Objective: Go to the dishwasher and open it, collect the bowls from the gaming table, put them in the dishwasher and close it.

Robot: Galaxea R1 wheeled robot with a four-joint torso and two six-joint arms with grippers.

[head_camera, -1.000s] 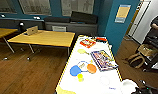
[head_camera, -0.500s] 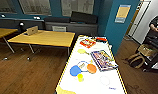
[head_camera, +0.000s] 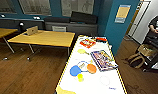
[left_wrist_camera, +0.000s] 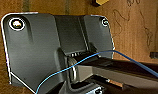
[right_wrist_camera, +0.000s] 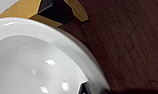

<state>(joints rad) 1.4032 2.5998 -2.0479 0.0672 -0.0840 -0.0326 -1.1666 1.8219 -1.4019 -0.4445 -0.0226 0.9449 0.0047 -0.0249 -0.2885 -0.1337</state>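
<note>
1. The long white-topped gaming tabletop with yellow wooden sides (head_camera: 95,75) is stretching from six o'clock up toward twelve in the head view, carrying a blue round disc (head_camera: 75,71), an orange round disc (head_camera: 91,68), a small yellow cup (head_camera: 80,77) and a colourful flat game box (head_camera: 103,59).
2. A glossy white ceramic bowl (right_wrist_camera: 37,65) is looming large at the right wrist, with dark wooden floor (right_wrist_camera: 130,45) beyond its rim.
3. Risk, as I judge it: if that bowl is only lightly held, a jolt could be tipping it onto the floor.
4. I cannot tell whether the right tool is pinching it.
5. The left arm is hanging over brown floor (left_wrist_camera: 135,27); I cannot tell its tool's state either.
</note>
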